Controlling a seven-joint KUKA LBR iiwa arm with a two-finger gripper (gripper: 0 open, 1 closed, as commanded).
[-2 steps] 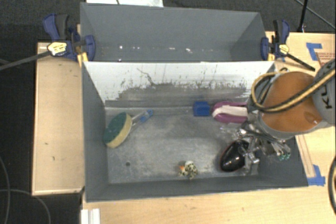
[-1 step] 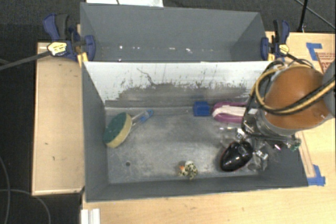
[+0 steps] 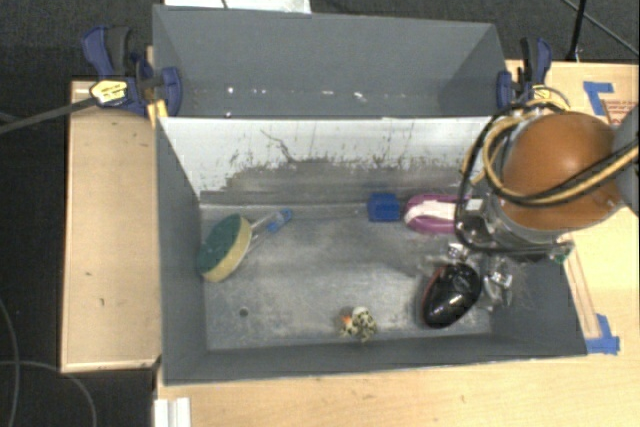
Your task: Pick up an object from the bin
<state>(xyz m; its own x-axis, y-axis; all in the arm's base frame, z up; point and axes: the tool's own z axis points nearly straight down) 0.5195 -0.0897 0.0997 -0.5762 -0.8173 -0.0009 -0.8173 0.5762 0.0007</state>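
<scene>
My gripper (image 3: 484,260) is low in the bin's front right corner, beneath the arm's wrist. Directly under it and a little to its left lies a glossy black oval thing (image 3: 446,299) with a dark red patch, resting on the bin floor. The gripper's metal parts touch or overlap the black thing's upper end, and I cannot tell whether it is gripped. Just behind the gripper, against the back wall, lies a pink and white thing (image 3: 430,213). A small blue block (image 3: 383,207) sits to its left.
A round green and yellow scrubber (image 3: 224,247) with a short blue handle lies at the left of the bin. A small speckled lump (image 3: 358,322) sits near the front wall, in the middle. The bin's right wall stands close beside the gripper.
</scene>
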